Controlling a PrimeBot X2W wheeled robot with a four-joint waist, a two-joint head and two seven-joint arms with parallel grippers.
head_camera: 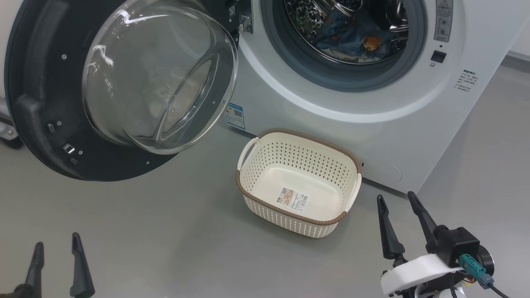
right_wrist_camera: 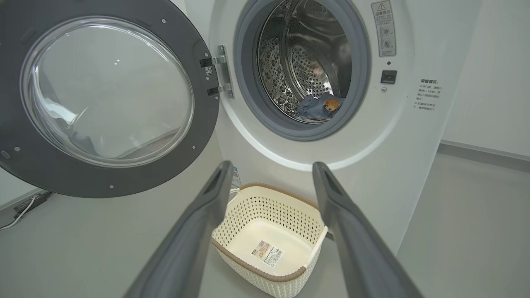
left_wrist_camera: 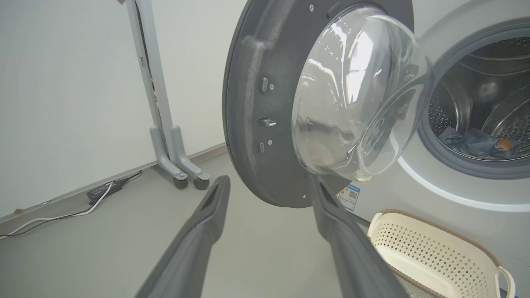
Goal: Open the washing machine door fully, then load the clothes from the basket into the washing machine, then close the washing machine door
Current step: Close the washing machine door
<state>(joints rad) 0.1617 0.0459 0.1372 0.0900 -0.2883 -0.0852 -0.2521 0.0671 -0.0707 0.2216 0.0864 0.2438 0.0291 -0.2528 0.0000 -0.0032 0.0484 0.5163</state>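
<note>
The white washing machine (head_camera: 372,136) (right_wrist_camera: 397,136) (left_wrist_camera: 439,194) stands with its round black-rimmed door (head_camera: 124,82) (right_wrist_camera: 103,95) (left_wrist_camera: 331,99) swung wide to the left. Blue clothes (head_camera: 352,39) (right_wrist_camera: 319,107) (left_wrist_camera: 476,142) with an orange figure lie inside the steel drum. On the floor before the machine sits the cream basket (head_camera: 331,219) (right_wrist_camera: 232,248) (left_wrist_camera: 455,244), with just a barcode sticker on its base. My left gripper (head_camera: 56,246) (left_wrist_camera: 269,182) is open at the lower left, away from the door. My right gripper (head_camera: 397,198) (right_wrist_camera: 271,167) is open, right of the basket, nothing between its fingers.
Grey floor (head_camera: 165,231) spreads around the basket. In the left wrist view a grey wheeled stand (left_wrist_camera: 165,136) rises by the white wall, and a cable (left_wrist_camera: 62,215) with a power strip runs along the baseboard. To the machine's right there is open floor (right_wrist_camera: 468,231).
</note>
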